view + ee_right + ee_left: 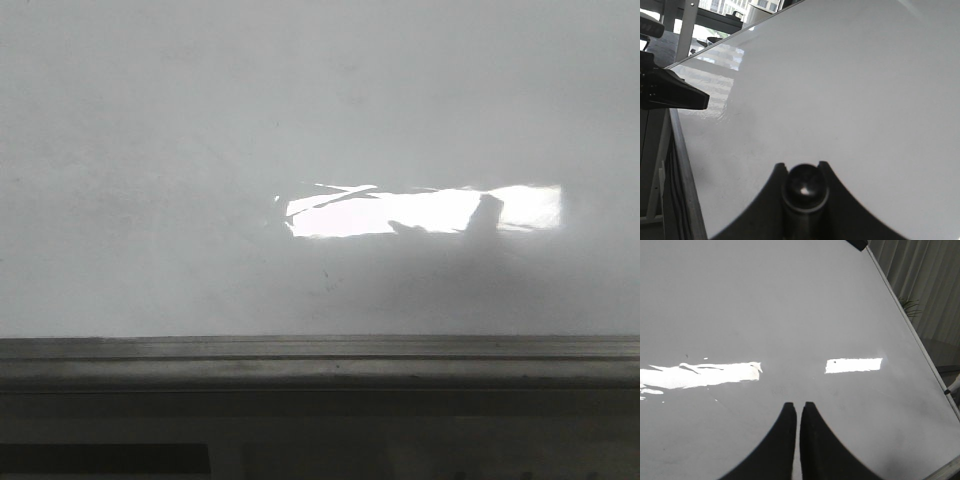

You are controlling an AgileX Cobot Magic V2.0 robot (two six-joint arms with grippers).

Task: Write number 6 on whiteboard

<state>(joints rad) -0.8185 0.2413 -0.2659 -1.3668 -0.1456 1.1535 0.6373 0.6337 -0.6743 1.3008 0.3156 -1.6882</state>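
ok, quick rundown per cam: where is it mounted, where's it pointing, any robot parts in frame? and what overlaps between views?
Front: looks forward over the whiteboard and its grey edge strip; no robot parts show.
Left wrist: above the board, looking down along the left gripper, its fingers nearly together with nothing between.
Right wrist: above the board, looking past the right gripper, shut on a dark round-ended marker.
Shared: the blank board, with no 6 visible; bright glare patches in front and left wrist.

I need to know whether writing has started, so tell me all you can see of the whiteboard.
The whiteboard is a large, flat, glossy white-grey panel filling most of every view, edged by a grey metal strip. Bright rectangular glare lies on it. Only faint smudges and specks show; no marker line is visible. Nothing visibly touches it: the left tool and the right tool, gripping a dark round-ended object, hover above.
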